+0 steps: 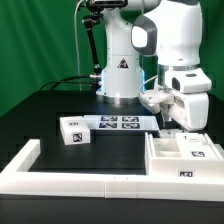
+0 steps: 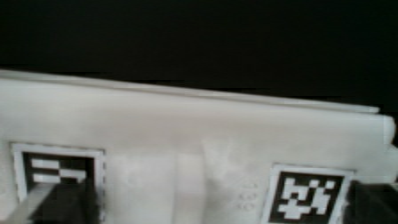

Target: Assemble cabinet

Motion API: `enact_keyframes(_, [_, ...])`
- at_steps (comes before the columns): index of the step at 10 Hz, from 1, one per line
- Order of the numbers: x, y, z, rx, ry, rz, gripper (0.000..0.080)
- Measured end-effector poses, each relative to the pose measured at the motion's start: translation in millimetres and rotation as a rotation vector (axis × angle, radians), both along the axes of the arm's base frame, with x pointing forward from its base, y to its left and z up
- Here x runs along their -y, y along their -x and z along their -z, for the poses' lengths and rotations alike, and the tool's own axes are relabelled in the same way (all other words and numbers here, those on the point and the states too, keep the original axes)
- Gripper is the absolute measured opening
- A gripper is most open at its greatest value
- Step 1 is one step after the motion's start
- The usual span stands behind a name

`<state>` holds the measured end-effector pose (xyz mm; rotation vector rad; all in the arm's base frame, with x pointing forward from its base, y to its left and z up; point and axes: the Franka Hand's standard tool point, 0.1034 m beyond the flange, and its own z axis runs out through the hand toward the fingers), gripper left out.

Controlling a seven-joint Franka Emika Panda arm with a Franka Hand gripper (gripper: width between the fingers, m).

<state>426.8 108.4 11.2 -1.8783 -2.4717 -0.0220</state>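
My gripper [image 1: 170,124] is low over the table, just behind the rear wall of the cabinet [image 1: 186,152]. My jaws stand wide apart, and they grip nothing. In the wrist view two dark fingers show against a white tagged panel [image 2: 196,130].

On the exterior view's clock face:
- The cabinet sits near four o'clock.
- The marker board [image 1: 118,123] lies at the middle.
- A small tagged block [image 1: 73,130] is toward nine.
- A long low white wall [image 1: 70,172] is at seven.

The table [image 1: 35,115] is black, and a green curtain [image 1: 30,40] hangs behind.
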Motion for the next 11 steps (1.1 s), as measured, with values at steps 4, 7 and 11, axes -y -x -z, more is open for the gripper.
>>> enact_keyframes(4, [0.6, 1.2, 1.8, -0.004, 0.000, 0.002, 0.0178])
enact_keyframes(7, [0.0, 0.8, 1.5, -0.004, -0.001, 0.004, 0.0068])
enact_keyframes(11, [6.8, 2.0, -3.7, -0.016, 0.015, 0.055, 0.0068])
